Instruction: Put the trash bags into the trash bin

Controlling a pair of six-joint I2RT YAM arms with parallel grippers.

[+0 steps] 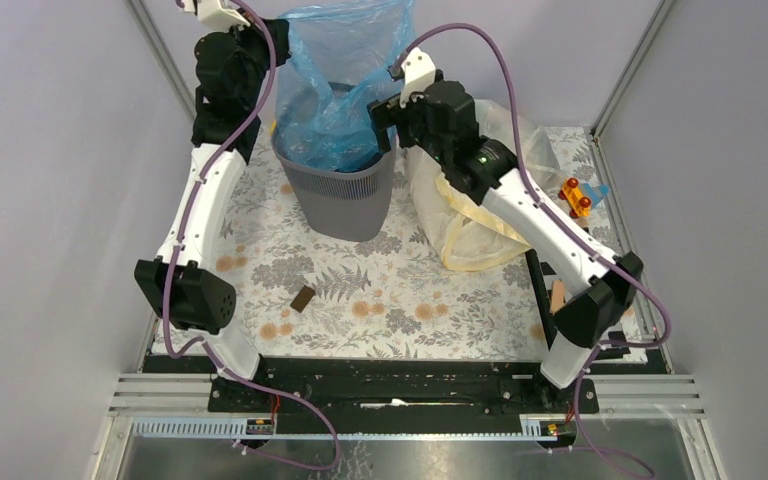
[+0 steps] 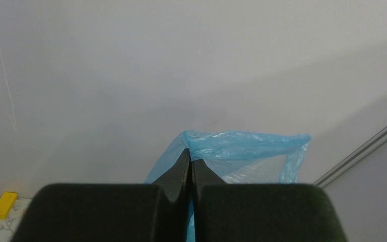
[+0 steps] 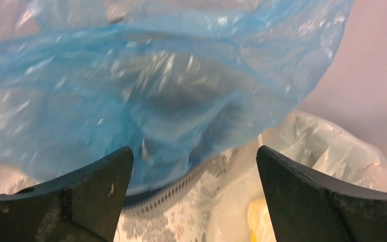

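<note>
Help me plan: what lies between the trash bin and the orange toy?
A pale yellowish plastic bag, partly under the right arm; top view shows it.

Floral-patterned table (image 1: 400, 320): trash bin (image 1: 345, 200) is stood at far centre, pale yellowish bag (image 1: 470, 240) slumped just right of it. Small brown block (image 1: 302, 299) is laid near centre-left, orange-and-blue toy (image 1: 578, 196) at far right.

The right claw (image 3: 194, 151) gapes wide before the blue trash bag (image 3: 156, 85) above the trash bin (image 3: 179, 185), a pale bag (image 3: 327, 151) alongside.
</note>
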